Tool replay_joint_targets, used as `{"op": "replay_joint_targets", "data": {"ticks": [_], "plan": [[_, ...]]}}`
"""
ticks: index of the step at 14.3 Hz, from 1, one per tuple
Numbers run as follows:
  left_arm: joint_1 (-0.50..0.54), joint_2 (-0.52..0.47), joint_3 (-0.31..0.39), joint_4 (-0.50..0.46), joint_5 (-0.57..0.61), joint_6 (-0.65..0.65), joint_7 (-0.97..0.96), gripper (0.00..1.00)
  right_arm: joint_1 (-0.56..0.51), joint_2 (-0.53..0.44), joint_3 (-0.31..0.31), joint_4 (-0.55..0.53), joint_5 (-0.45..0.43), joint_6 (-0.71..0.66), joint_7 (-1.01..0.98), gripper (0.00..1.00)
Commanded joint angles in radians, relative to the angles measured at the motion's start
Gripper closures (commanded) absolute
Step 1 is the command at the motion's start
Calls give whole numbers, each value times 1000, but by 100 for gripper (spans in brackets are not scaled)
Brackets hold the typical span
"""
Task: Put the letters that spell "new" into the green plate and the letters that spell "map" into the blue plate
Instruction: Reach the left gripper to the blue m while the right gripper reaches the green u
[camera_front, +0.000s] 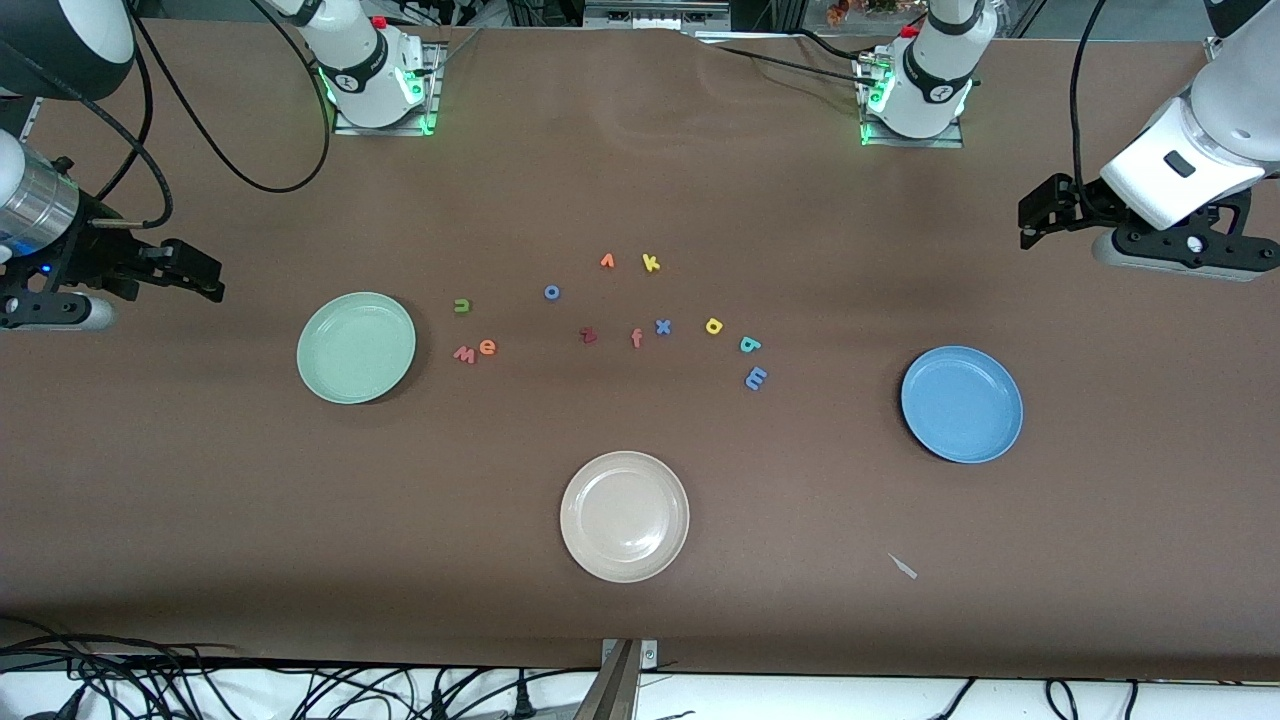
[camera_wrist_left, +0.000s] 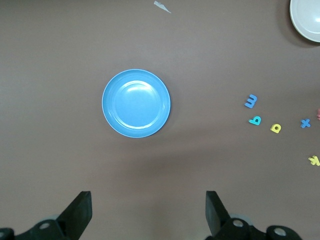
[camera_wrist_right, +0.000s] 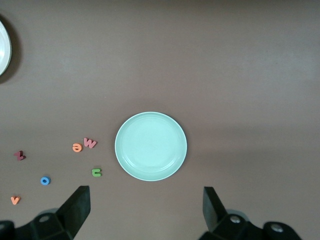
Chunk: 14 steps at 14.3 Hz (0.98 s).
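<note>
Green plate (camera_front: 356, 347) at right arm's end of table, blue plate (camera_front: 961, 404) at left arm's end; both bare, likely rigid, need no lifting.

Left gripper (camera_wrist_left: 148, 212) high over table edge by blue plate, jaws wide, nothing held; right gripper (camera_wrist_right: 146, 210) likewise by green plate, jaws wide, nothing held.

Letters tiny, probably light, soft foam, lying flat; pinch across thin strokes from above, could slip or flip:
- n (camera_front: 462, 305), e (camera_front: 487, 347), w (camera_front: 465, 353) beside green plate
- p (camera_front: 714, 326), a (camera_front: 750, 345), m (camera_front: 756, 378) toward blue plate

Letter shapes hard to read; arms cut off in front view.

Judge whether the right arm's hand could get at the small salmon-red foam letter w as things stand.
Probably yes: the right hand is open, and the salmon-red foam letter w lies flat, with only the orange foam letter e close beside it.
</note>
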Motion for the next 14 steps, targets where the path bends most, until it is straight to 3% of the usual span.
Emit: {"op": "replay_joint_targets", "data": {"ticks": [1, 4, 6, 9, 14], "plan": [[-21, 19, -14, 12, -14, -43, -1, 0, -6, -3, -3, 5, 18, -9, 1, 0], [-81, 94, -14, 12, -67, -75, 2, 0, -8, -2, -4, 7, 15, -7, 1, 0], [-138, 240, -14, 26, -64, -26, 1, 0, -16, 0, -6, 5, 28, 2, 7, 0], [-204, 406, -15, 26, -69, 242, -6, 0, -65, 4, -7, 5, 79, -6, -7, 0], [-334, 563, -26, 12, -92, 437, -13, 0, -52, 38, 3, -7, 71, -15, -33, 0]]}}
